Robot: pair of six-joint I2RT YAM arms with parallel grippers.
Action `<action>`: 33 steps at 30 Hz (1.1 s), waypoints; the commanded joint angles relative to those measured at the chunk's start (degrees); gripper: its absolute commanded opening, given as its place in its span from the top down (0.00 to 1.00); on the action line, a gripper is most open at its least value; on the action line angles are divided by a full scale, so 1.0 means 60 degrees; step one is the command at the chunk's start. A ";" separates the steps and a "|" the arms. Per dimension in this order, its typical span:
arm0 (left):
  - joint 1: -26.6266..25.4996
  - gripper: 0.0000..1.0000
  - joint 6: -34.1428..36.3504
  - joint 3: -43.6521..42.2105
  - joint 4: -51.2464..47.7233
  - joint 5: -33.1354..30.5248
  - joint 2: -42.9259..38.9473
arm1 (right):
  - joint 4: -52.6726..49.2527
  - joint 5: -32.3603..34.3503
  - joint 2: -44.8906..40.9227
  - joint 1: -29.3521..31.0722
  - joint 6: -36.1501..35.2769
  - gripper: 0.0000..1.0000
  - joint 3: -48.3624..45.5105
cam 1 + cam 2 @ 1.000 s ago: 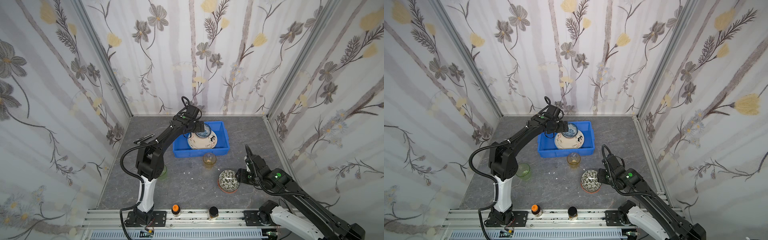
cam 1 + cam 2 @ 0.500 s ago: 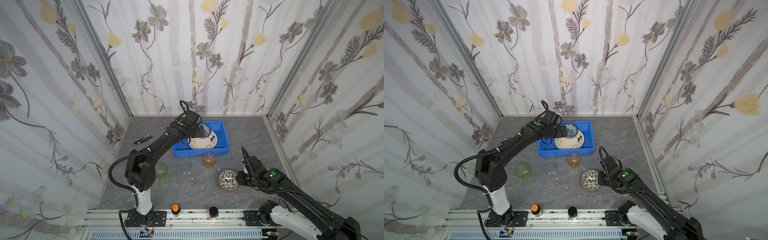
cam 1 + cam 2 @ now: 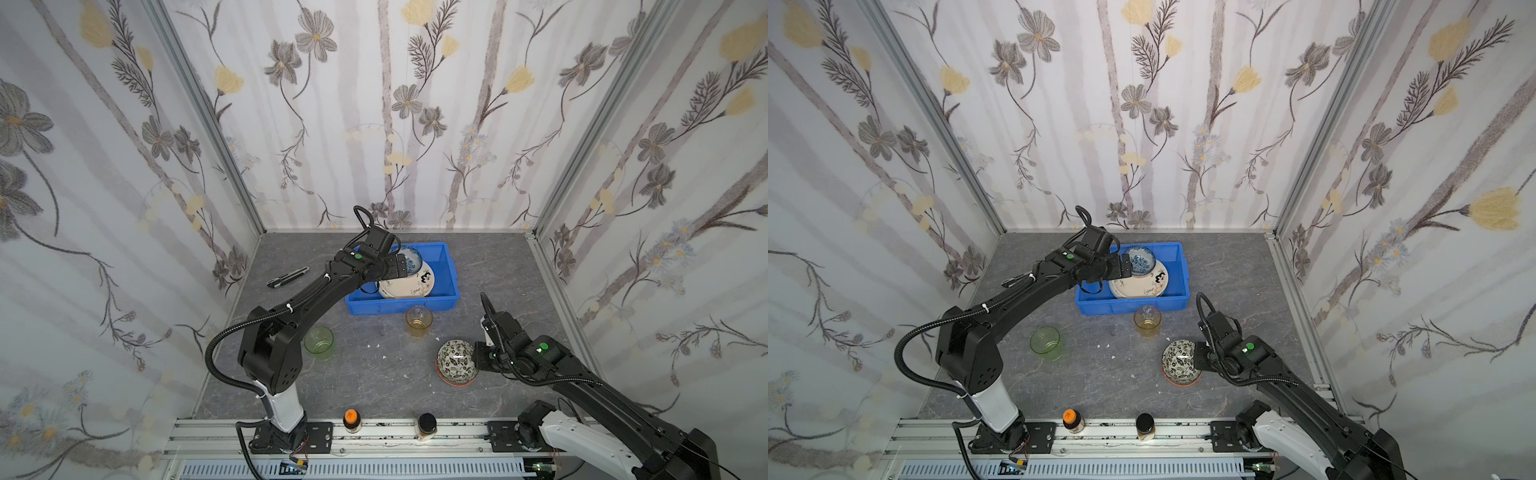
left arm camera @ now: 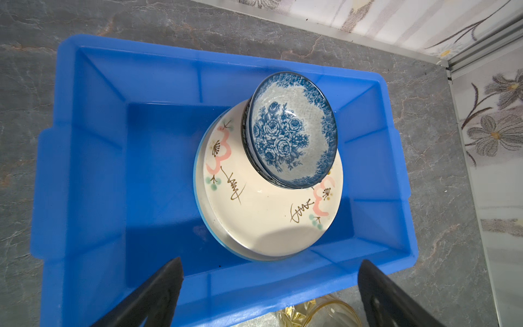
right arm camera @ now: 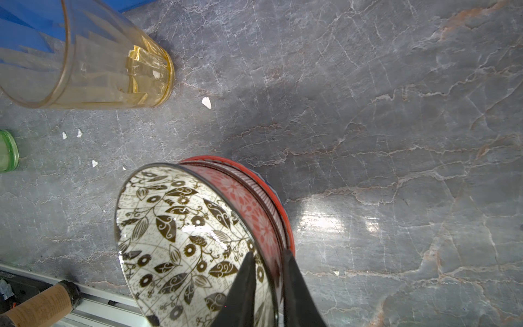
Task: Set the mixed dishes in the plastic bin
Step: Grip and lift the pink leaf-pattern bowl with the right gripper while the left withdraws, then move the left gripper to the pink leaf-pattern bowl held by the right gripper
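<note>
The leaf bowl (image 5: 181, 240) sits nested in the orange bowl (image 5: 256, 209) on the counter (image 3: 374, 374), well apart from the blue bin (image 4: 85, 141) it has to reach. The right pincer (image 5: 267, 253) straddles the bowl's near rim, one finger inside and one outside. The jaws stand narrow, but I cannot tell whether they already bite, or whether the outer finger also takes in the orange bowl. To do this pick well, I judge the pinch should seat fully on the rim before any lift. The bowl should then rise straight up, so that the lower bowl is either left clean or carried squarely. The amber tumbler (image 3: 419, 321) stands between the bowls and the bin, so the carry should pass over or around it. In the bin a blue floral bowl (image 4: 288, 133) leans tilted on the cream plate (image 4: 254, 212), and the bare floor beside them is the safer landing. The left pincer (image 4: 270, 262) hangs over the bin wide open and empty. The green tumbler (image 3: 319, 341) waits near the left arm's base.
</note>
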 commanded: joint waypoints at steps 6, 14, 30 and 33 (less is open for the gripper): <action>-0.0040 0.01 -0.0098 -0.0176 0.0325 -0.0112 -0.0099 | 0.0366 -0.0010 0.0071 0.0036 -0.0028 0.86 -0.0017; -0.0053 0.01 -0.0087 -0.0246 0.0356 -0.0093 -0.0100 | 0.0178 0.0124 -0.0029 0.0106 -0.0048 0.95 0.0160; -0.0267 0.00 -0.0678 -0.1446 0.0351 -0.0092 -0.1535 | -0.0395 0.0326 0.0252 0.0136 -0.0707 1.00 0.1997; -0.0518 0.00 -0.1073 -0.2009 0.0340 -0.0250 -0.2064 | -0.0271 0.0326 0.0847 0.0130 -0.1143 1.00 0.2520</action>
